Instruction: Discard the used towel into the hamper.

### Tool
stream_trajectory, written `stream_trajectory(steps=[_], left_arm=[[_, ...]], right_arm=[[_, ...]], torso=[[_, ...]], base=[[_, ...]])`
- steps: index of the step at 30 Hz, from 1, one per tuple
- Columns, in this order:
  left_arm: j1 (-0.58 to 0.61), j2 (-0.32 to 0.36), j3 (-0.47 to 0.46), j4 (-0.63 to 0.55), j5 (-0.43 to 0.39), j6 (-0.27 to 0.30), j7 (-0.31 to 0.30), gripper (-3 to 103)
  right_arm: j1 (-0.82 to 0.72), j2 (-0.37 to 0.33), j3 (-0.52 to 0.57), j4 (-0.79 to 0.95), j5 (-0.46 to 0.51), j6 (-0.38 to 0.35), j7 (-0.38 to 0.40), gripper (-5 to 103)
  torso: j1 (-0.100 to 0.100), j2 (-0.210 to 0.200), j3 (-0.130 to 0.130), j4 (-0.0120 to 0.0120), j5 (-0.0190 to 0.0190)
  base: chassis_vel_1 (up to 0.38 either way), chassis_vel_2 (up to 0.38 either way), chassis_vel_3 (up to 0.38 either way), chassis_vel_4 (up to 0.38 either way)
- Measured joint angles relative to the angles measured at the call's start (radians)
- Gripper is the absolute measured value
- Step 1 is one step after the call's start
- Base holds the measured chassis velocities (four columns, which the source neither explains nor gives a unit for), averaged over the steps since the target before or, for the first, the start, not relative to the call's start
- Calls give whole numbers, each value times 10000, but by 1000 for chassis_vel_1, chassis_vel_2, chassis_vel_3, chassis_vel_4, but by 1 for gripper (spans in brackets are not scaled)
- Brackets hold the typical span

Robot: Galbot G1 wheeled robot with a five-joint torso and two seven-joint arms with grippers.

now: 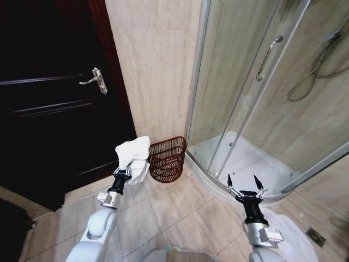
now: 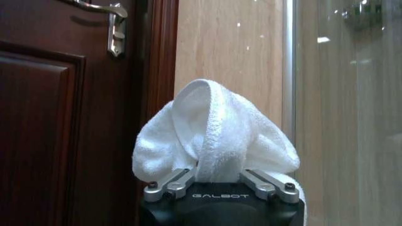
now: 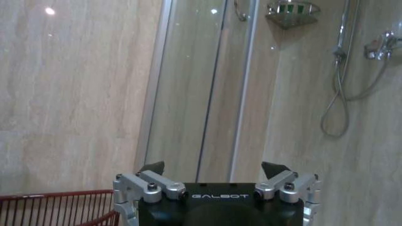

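Note:
A bunched white towel (image 1: 134,152) hangs in my left gripper (image 1: 126,168), which is shut on it; the cloth bulges above the jaws (image 2: 213,136). It is held just left of the hamper (image 1: 167,159), a small round dark red wire basket standing on the tile floor against the beige wall. The towel is beside the hamper's rim, not over its opening. My right gripper (image 1: 246,185) is open and holds nothing, raised over the floor to the right, in front of the shower base. Its wrist view catches the hamper's rim (image 3: 56,207).
A dark wooden door (image 1: 49,98) with a metal handle (image 1: 94,79) stands to the left. A glass shower enclosure (image 1: 256,93) with a white tray (image 1: 245,164) fills the right. Bare tile floor (image 1: 180,213) lies between my arms.

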Motion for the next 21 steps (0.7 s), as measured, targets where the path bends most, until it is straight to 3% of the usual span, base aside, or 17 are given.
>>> stream_trajectory(steps=[21], left_arm=[[-108, -36, 92, 217, 141, -374, 271, 7]], right_arm=[[6, 0, 28, -207, -159, -30, 37, 100]], torso=[[11, 24, 12, 0, 0]], base=[[-29, 27, 27, -26]])
